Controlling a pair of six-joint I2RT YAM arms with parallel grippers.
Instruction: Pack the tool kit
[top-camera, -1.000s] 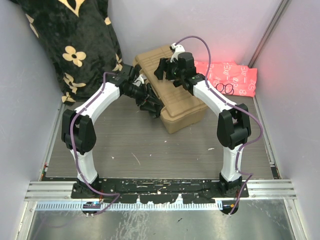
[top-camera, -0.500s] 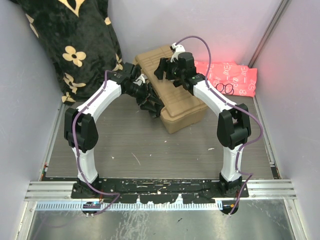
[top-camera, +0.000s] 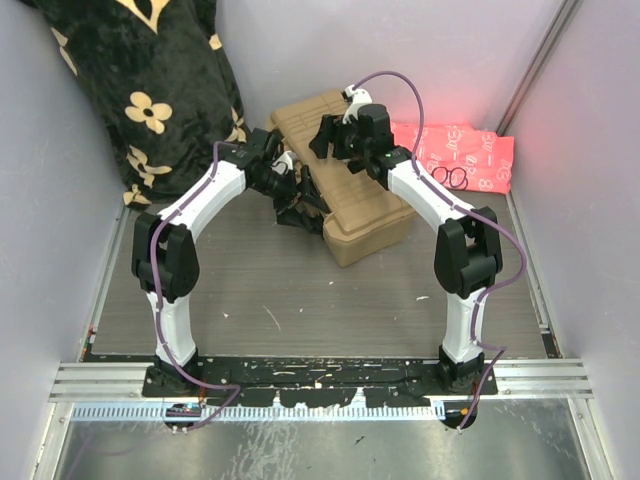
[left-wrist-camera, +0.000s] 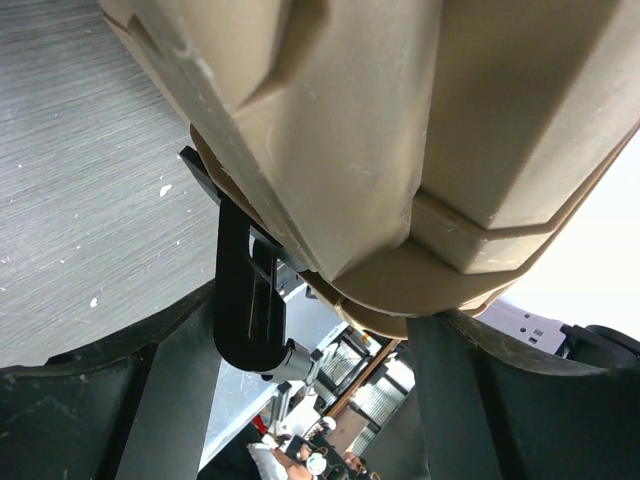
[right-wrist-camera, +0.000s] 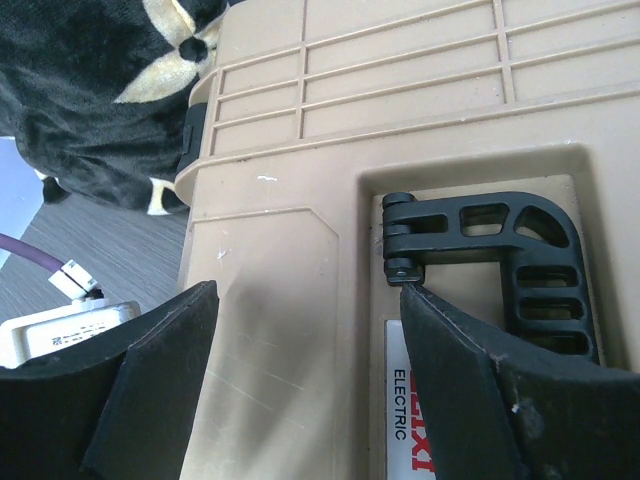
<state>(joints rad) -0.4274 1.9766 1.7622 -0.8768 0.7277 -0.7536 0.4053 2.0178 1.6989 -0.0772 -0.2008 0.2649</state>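
The tan toolbox (top-camera: 365, 225) is sitting on the table (top-camera: 300, 290) toward the far edge, about midway between the left and right edges and turned at an angle to them. Its ribbed lid is lying down on the base. The black handle (right-wrist-camera: 500, 260) is lying folded flat in its recess on the lid, beside a label with red lettering (right-wrist-camera: 405, 420).

The left gripper (top-camera: 295, 205) is standing at the near left side of the toolbox. In the left wrist view its jaws are standing apart (left-wrist-camera: 320, 340), straddling a lower corner of the box. A black latch (left-wrist-camera: 245, 300) is showing at the seam between them. Whether the pads are touching the plastic cannot be told.

The right gripper (top-camera: 322, 140) is hovering over the lid with its jaws spread wide (right-wrist-camera: 305, 300) and nothing clamped between them.

A black floral blanket (top-camera: 140, 90) is leaning in the far left corner, just beside the toolbox. A pink patterned cloth (top-camera: 460, 155) is lying at the far right corner.
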